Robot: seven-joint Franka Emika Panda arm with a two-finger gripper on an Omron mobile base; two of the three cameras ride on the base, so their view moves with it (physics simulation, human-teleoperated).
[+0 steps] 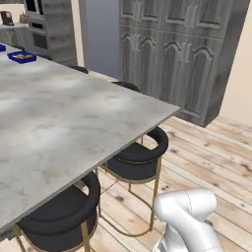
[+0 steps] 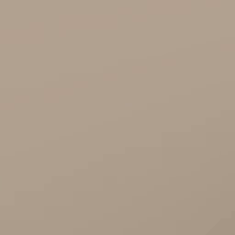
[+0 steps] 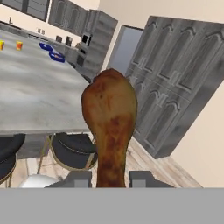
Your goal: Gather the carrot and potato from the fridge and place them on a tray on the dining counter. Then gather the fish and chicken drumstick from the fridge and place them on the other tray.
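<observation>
Hand view: browned, glossy chicken drumstick (image 3: 109, 127) upright, thin bone end pinched low in two-finger gripper (image 3: 110, 178), fat end uppermost.
Tool state: jaws pressed against narrow shank, one dark tip at either side.
Location: held in air beside grey marble dining counter (image 1: 64, 123), above black round stools (image 3: 73, 151); blue tray (image 1: 21, 57) far off at counter's other end.
Handling, judged: rigid, fairly light, top-heavy, likely greasy; shank grip liable to pivot.
Appearance: mottled golden-brown skin, darker patches toward shank.
</observation>
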